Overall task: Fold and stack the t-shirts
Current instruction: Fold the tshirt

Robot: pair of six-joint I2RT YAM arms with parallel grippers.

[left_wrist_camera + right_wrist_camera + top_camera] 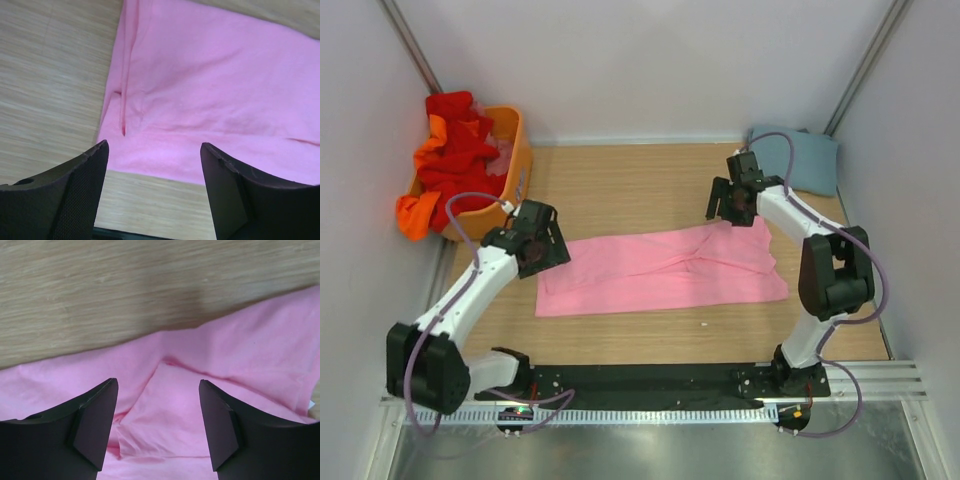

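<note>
Pink t-shirt [665, 270] lies spread flat, long side across the table [620, 180], mid-board; it is partly folded, with a ridge and creases running in from its far edge towards the centre. L gripper [542, 250] hangs over the shirt's left end. In the wrist view its jaws [155, 145] stand wide apart with nothing between them, and the shirt's corner and side hem [210, 90] lie below and ahead; no contact with the cloth can be seen. R gripper [730, 205] hangs at the shirt's far-right edge. Its jaws [158, 381] are likewise spread and hold nothing; under them is a folded-over flap of pink cloth [200, 390], with bare wood just beyond. The fingertips do not touch the fabric. Other items: orange basket [515, 165] stands well left of and behind the pink shirt, against the left wall, heaped with red shirts [455, 150]; an orange shirt [415, 215] hangs over its near-left rim. Folded grey-blue shirt [800, 160] sits behind and to the right of the pink shirt in the far-right corner, apart from it. Obstructions: L arm's forearm crosses the board nr the shirt's left end, and the R arm's elbow stands just right of its right edge. Neither covers the cloth. Black base rail [650, 380] runs along the near side, apart from the shirt's front hem.
</note>
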